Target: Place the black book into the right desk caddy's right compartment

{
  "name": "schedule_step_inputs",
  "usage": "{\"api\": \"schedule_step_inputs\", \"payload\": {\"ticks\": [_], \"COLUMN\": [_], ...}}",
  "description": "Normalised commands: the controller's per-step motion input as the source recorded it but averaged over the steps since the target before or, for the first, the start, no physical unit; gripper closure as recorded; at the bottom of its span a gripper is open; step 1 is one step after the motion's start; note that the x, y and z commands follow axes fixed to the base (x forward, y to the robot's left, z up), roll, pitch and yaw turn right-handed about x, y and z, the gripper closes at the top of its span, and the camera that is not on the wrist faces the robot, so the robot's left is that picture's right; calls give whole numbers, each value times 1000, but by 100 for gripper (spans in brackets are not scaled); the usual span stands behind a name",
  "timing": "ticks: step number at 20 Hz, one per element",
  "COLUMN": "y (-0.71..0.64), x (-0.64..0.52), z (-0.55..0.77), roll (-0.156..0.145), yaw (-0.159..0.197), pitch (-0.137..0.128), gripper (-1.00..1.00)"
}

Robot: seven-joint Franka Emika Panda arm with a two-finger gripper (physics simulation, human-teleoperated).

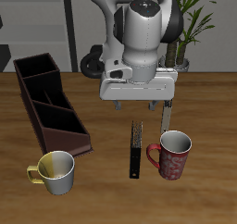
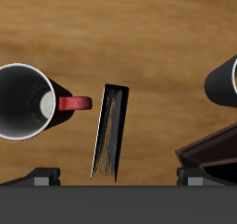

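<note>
Item: black book point(image 1: 135, 152), thin, standing upright on its edge on the wooden table point(image 1: 102, 195), pale page edges facing up. Its long axis runs from the table's front edge toward the back, a narrow dark strip seen from above

Position: between the red mug point(image 1: 171, 155) and the yellow mug point(image 1: 56, 171); close beside the red mug, apart from it, and well apart from the yellow one

Tool: gripper point(image 1: 141, 105), hanging above the table just behind the book's far end, not touching it. Jaws parted and holding nothing; the wrist view shows the book point(image 2: 110, 133) lying free on the wood with the two fingers point(image 2: 37, 177) at either side of the frame, well clear of its covers

Key relation: the book lies slightly forward of the gripper, toward the table's front edge, and roughly centred between the finger lines. Judged from the wrist view, the fingers straddle the thin dimension, so a short advance and descent should bring them to the covers

Destination: right desk caddy point(image 1: 48, 103), long maroon-brown box set aslant; its right compartment point(image 1: 61, 126), unoccupied as far as can be seen, is the right-hand one of the two small middle sections
</note>
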Motion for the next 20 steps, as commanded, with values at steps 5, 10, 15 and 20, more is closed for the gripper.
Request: {"api": "schedule_step_inputs", "payload": {"ticks": [5,10,15,20], "y": [26,72,67,-6], "x": [33,24,81,69], "z": [-277,-270,-221,-243], "roll": [-8,20,1,-13], "yaw": [-26,0,1,10], "pitch": [23,26,35,24], "gripper": [-100,-100,-100,-100]}}
